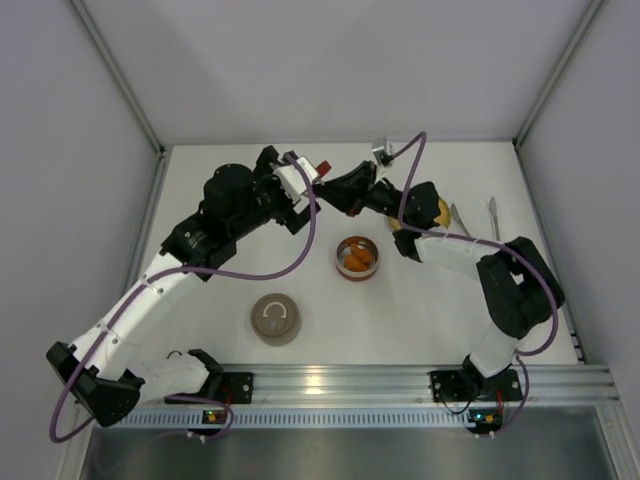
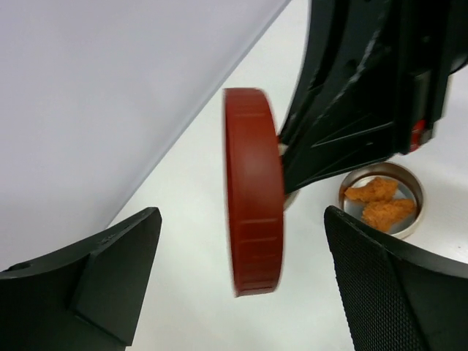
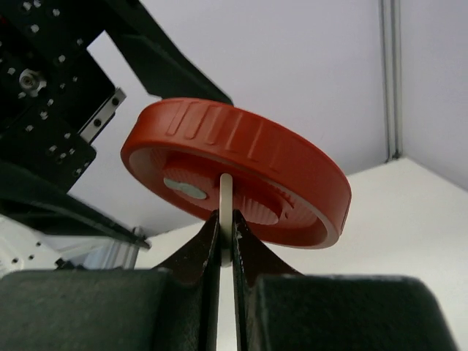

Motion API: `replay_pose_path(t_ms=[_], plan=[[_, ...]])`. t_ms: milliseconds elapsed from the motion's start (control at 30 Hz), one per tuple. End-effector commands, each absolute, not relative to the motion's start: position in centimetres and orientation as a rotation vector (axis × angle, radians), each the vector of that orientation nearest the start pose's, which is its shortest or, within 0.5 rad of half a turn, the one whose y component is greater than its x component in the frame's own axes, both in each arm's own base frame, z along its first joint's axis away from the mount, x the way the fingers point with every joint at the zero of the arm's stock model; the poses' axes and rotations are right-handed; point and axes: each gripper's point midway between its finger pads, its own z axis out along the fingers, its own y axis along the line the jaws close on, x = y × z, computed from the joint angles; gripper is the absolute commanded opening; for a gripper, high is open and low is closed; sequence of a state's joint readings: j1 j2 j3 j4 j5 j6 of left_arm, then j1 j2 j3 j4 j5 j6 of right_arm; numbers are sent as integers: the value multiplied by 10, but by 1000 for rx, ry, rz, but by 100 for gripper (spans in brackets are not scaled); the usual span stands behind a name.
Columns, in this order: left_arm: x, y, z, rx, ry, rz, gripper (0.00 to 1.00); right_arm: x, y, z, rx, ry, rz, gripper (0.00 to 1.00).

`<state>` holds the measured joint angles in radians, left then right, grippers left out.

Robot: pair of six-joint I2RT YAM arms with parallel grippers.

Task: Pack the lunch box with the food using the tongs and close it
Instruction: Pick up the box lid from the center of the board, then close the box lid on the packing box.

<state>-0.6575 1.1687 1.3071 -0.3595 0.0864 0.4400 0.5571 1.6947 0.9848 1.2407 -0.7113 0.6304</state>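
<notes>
My right hand (image 3: pixel 226 232) is clenched on the thin white tab (image 3: pixel 226 191) on the underside of the red lid (image 3: pixel 234 168), carrying it on edge in the air. That tab looks like the only narrow thing on the lid that closed fingers can pinch. My left hand (image 2: pixel 241 219) is spread wide and grasps nothing: the lid hangs between its fingers with a gap on each side, so the weight sits with the right hand alone. This reads to me as a handover, done to free the left.

Below and beyond the left hand's right finger stands the open tin (image 2: pixel 417 191) with two orange chunks (image 2: pixel 380 202) inside. The tongs (image 1: pixel 492 214) lie on the worktop (image 1: pixel 200 330) well out beyond the right hand, near its elbow, with neither hand on them. I judge packing done, with closing under way.
</notes>
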Motion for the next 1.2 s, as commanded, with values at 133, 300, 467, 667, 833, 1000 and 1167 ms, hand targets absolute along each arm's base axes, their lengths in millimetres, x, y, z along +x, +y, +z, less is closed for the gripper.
replay_pose_path(t_ms=[133,300,467,667,833,1000,1167], plan=[[312,-182,416,704,1500,-143,98,311,316,333,-816,1398,1194,0],[326,-126,401,502,1714,-103,98,311,281,307,-1012,1655,864,0],[336,-92,351,404,1937,-194,98,301,246,278,-1084,1970,768,0],[330,-66,299,292,2090,-238,98,296,224,242,-1104,2300,698,0],[322,-59,278,273,2130,-329,98,291,185,215,-1228,2488,457,0],[317,-57,260,271,2168,-441,98,294,173,198,-1337,2542,264,0],[315,-56,247,237,2214,-495,98,296,186,182,-1450,2556,207,0]])
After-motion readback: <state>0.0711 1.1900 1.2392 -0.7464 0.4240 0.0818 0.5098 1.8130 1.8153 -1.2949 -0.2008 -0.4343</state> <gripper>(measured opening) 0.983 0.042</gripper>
